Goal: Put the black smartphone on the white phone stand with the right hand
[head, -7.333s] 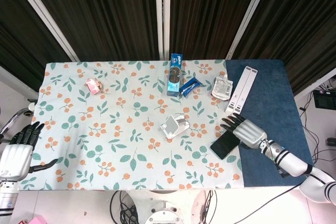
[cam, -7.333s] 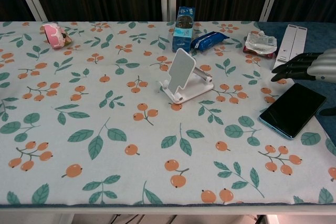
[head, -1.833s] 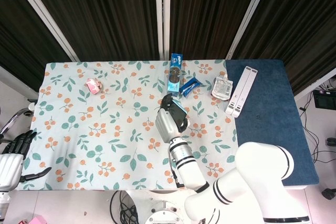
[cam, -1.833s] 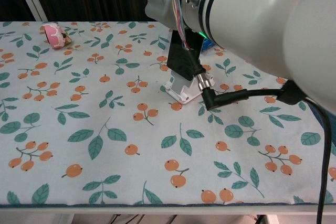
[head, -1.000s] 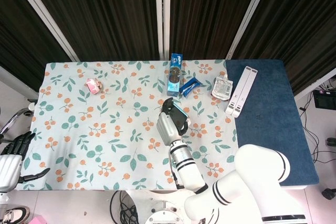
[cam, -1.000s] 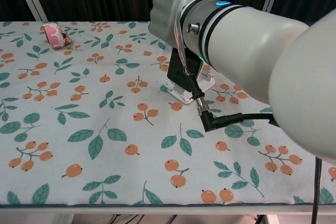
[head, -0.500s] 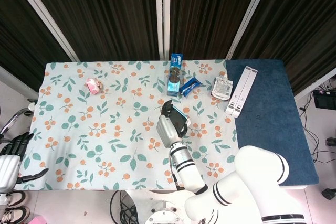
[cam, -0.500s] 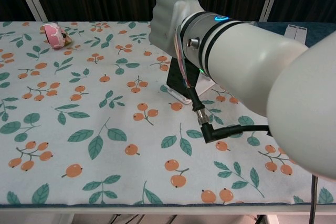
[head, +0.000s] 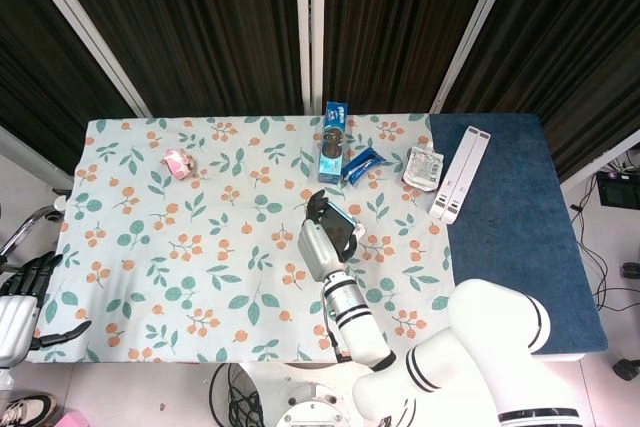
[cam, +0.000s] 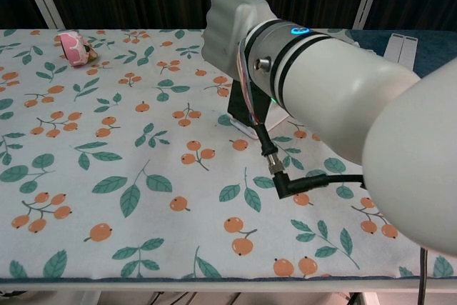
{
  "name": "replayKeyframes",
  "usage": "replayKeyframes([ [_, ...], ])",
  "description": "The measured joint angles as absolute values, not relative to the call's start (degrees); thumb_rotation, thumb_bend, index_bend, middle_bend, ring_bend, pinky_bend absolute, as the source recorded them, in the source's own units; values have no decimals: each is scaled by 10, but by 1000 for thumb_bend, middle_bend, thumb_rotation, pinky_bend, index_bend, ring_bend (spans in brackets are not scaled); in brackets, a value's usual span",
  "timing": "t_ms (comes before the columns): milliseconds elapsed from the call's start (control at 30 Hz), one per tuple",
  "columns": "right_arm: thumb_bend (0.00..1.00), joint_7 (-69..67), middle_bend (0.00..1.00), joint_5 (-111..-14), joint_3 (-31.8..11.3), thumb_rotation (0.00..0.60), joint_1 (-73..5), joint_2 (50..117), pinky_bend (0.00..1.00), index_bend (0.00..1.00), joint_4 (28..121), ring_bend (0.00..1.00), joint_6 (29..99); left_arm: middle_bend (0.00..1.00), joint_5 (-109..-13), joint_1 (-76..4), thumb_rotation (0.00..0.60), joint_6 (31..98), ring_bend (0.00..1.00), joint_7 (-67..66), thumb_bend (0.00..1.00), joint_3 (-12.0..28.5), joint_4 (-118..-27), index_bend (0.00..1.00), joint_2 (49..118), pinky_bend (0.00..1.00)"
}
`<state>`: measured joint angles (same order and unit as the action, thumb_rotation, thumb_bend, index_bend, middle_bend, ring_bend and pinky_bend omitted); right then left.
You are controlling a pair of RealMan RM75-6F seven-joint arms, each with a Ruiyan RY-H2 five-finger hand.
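My right hand [head: 322, 243] grips the black smartphone [head: 343, 222] at the middle of the floral tablecloth, right over the white phone stand. The hand and phone cover nearly all of the stand in the head view. In the chest view my right forearm [cam: 321, 83] fills the centre; beneath it show the phone's dark lower part [cam: 238, 110] and a sliver of the stand's white base [cam: 248, 131]. Whether the phone rests in the stand is hidden. My left hand [head: 17, 301] hangs off the table's near left corner, fingers apart, holding nothing.
A blue box [head: 334, 142], a blue packet [head: 362, 164] and a white pouch [head: 422, 165] lie behind the stand. A long white bar [head: 460, 173] lies on the dark blue mat [head: 510, 217] to the right. A pink item [cam: 75, 46] sits far left.
My right hand has picked the phone up from the table's right side and carried it over to the stand, and the forearm now hides more of the stand in the chest view. The left hand has drifted a little further left.
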<state>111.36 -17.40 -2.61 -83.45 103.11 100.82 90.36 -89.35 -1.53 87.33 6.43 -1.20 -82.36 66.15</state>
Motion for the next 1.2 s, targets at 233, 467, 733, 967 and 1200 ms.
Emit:
replayKeyframes([
  [233, 199, 1117, 572, -180, -28, 600, -827, 1035, 203, 792, 1002, 554, 898, 50, -892, -15, 390, 872, 77, 67, 16, -12, -822, 66, 661, 209],
  [467, 198, 1118, 572, -190, -30, 600, -821, 1038, 203, 792, 993, 554, 894, 50, -891, -15, 390, 871, 77, 68, 16, -11, -820, 66, 662, 209],
  [733, 198, 1118, 572, -198, -34, 600, -813, 1037, 203, 792, 987, 554, 887, 50, -890, -15, 396, 870, 77, 68, 16, -11, -820, 66, 662, 209],
  [967, 179, 1123, 544, -195, -37, 600, -807, 1035, 183, 753, 991, 539, 886, 50, -890, -15, 398, 869, 77, 67, 16, -11, -820, 67, 661, 209],
  [1200, 102, 1130, 318, -185, -39, 600, -802, 1031, 0, 298, 998, 216, 882, 50, -891, -13, 399, 870, 77, 67, 16, -13, -820, 68, 662, 209],
])
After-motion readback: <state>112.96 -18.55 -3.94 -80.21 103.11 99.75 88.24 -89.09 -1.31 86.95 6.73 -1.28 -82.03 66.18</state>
